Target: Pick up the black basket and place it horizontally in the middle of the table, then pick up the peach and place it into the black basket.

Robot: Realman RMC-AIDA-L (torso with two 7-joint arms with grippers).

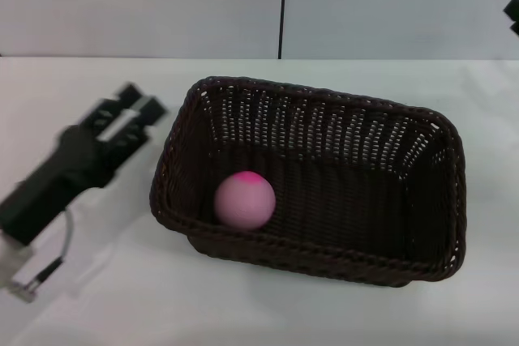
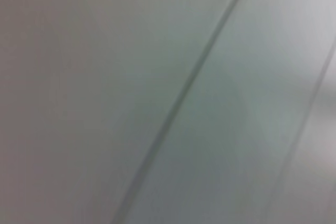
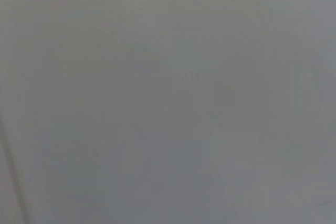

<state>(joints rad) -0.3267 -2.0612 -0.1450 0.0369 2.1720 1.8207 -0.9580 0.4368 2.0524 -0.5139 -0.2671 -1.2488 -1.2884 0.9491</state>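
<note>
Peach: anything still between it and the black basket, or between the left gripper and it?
The peach already lies inside the black basket, near its left end, so no path remains to block. The left gripper is over the table left of the basket, with only the basket's left wall between it and the peach.

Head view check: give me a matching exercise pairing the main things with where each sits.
Things:
1. small pink ball-shaped peach
2. dark woven wicker black basket
3. left gripper
4. plain white table

Places:
A. above the table, left of the basket
B. on the basket floor, near its left end
C. beneath everything
D. mid-table, long side across

Pairs: 1-B, 2-D, 3-A, 4-C
</note>
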